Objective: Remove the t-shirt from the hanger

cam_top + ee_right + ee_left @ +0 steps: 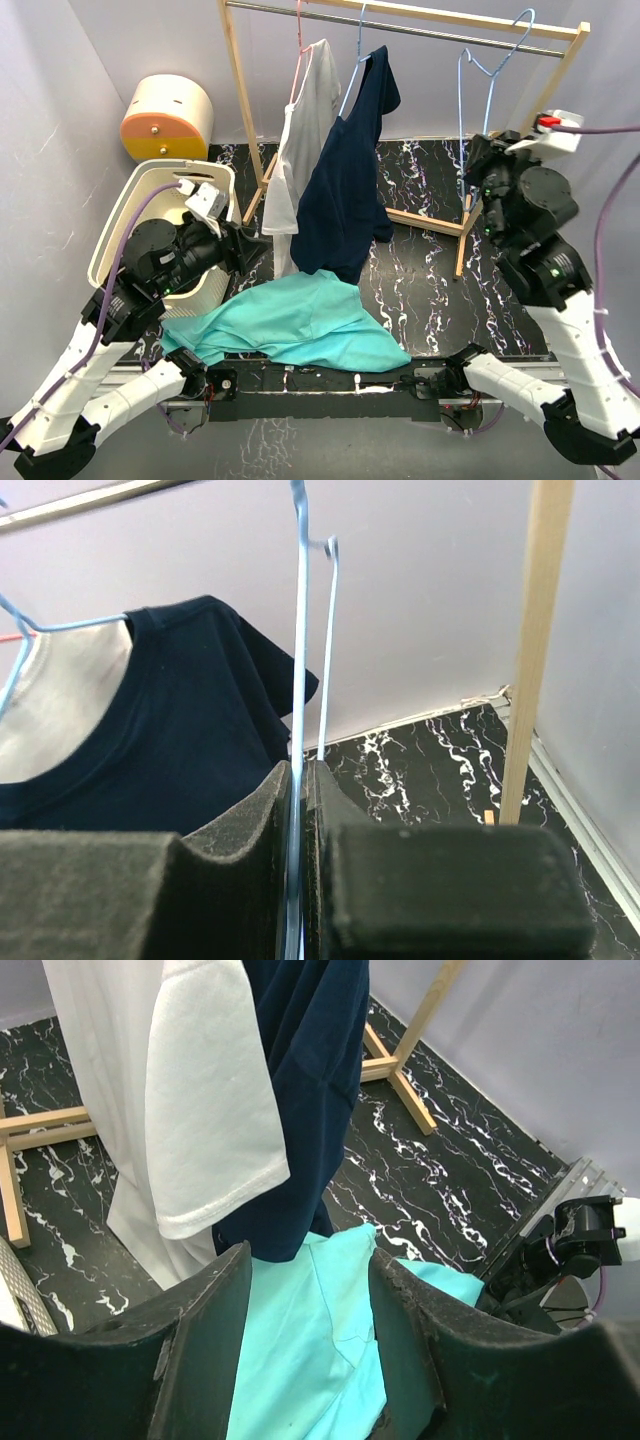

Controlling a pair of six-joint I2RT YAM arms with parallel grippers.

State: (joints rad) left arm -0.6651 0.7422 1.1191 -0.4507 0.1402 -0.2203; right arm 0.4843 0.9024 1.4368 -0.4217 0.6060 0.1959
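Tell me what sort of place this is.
Probably a staged laundry test cell in a robotics lab, not a home: a wooden clothes rack on a black marble-patterned tabletop, hung with a navy t-shirt and a bare light-blue wire hanger, and a cream plastic laundry basket beside it.

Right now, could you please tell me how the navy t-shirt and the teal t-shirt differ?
The navy t-shirt hangs from the wooden rack; the teal t-shirt lies spread on the table. The navy t-shirt is dark, the teal t-shirt bright. The navy t-shirt drapes long and narrow, the teal t-shirt wide and rumpled. Both are plain, no print showing.
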